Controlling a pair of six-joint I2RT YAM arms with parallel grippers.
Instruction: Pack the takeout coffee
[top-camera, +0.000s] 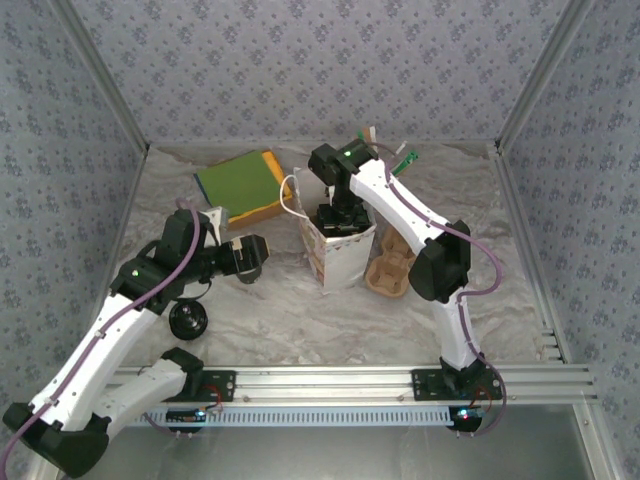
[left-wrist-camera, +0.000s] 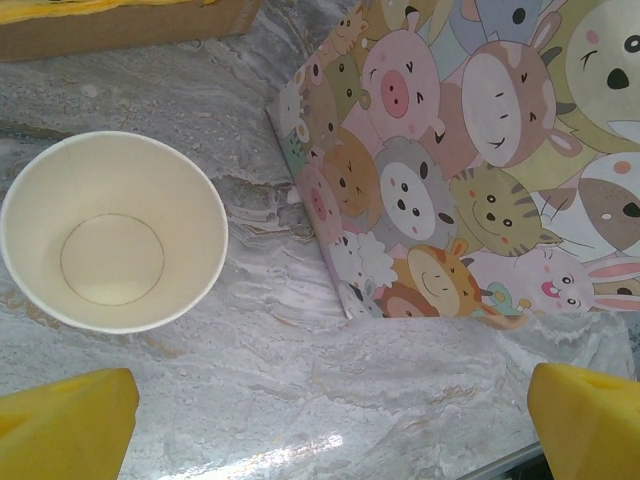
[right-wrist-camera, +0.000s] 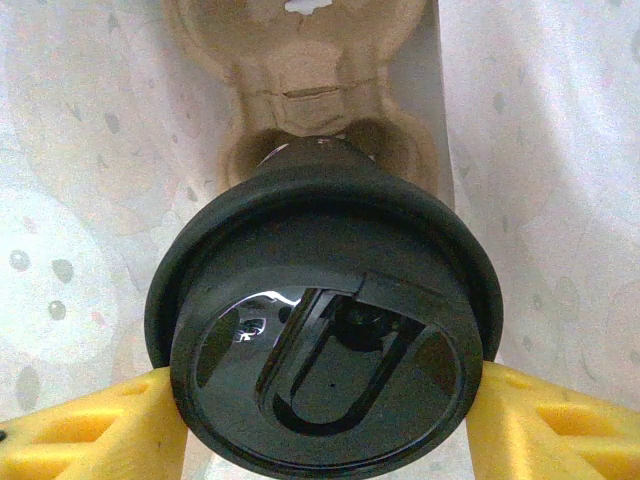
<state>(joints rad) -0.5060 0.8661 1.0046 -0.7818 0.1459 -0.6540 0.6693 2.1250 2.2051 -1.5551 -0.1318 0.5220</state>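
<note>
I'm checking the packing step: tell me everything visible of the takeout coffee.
The takeout coffee shows mainly its round, glossy black plastic lid, with raised rim and moulded sip flap; the cup body is hidden beneath. It is upright, lid facing the wrist camera. The yellow fingers of the right gripper press the lid's edge from both sides. It is inside the white-walled bag, over a brown pulp cup carrier; whether its base rests there cannot be told.

Floral grey walls (top-camera: 300, 60) around a marbled tabletop (top-camera: 300, 320).
</note>
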